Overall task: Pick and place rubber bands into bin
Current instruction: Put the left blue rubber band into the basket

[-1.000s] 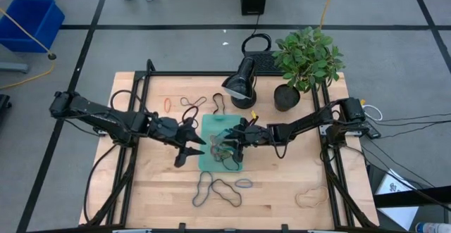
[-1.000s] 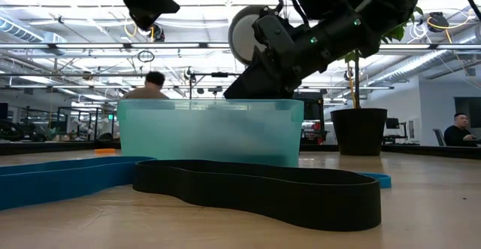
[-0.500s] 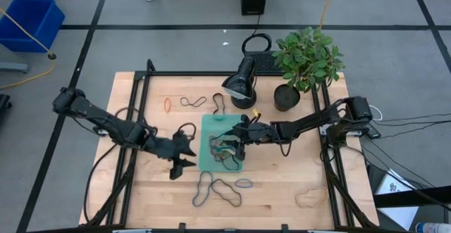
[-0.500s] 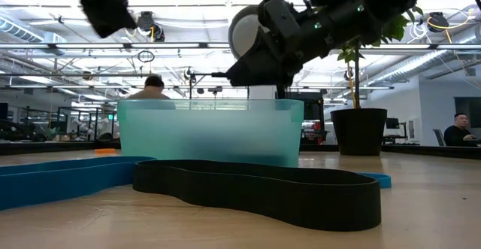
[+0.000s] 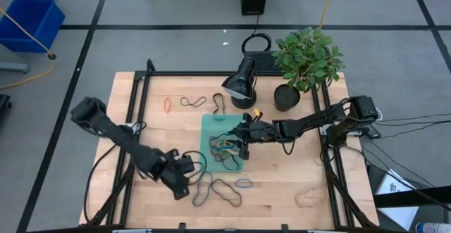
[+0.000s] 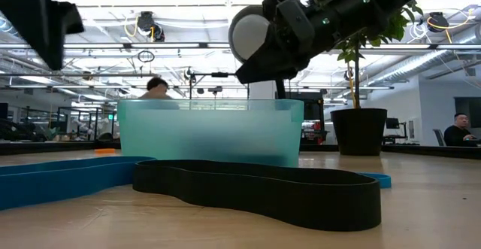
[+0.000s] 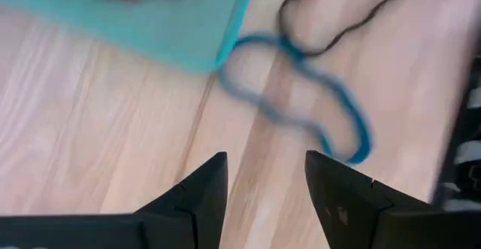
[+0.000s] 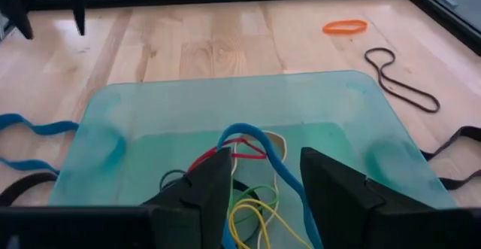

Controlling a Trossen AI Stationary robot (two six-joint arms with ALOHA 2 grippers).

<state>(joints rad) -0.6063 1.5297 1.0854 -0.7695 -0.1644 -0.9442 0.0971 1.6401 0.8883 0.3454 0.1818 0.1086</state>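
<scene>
Hands both open. My right hand (image 8: 259, 175) hangs over the bin (image 8: 331, 106) of rubber bands (image 8: 248, 140). My left hand (image 7: 263, 177) hovers above a blue band (image 7: 331, 106) on the desk (image 7: 90, 129).

L arm (image 5: 116, 136): dark, jointed, black cable looped alongside.
R arm (image 5: 310, 124): dark, jointed, black cabling.
Fingers (image 7: 197, 196): black, tapered, paired.

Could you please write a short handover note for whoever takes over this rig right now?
Left tool: open, empty, low over the table just off the bin's corner, facing a blue rubber band.
Right tool: open, empty, over the bin.
Done: several bands lie in the bin.
Left: the blue band, a black band in front of the bin, the orange one and dark loops behind it, a tan one far right.
</scene>
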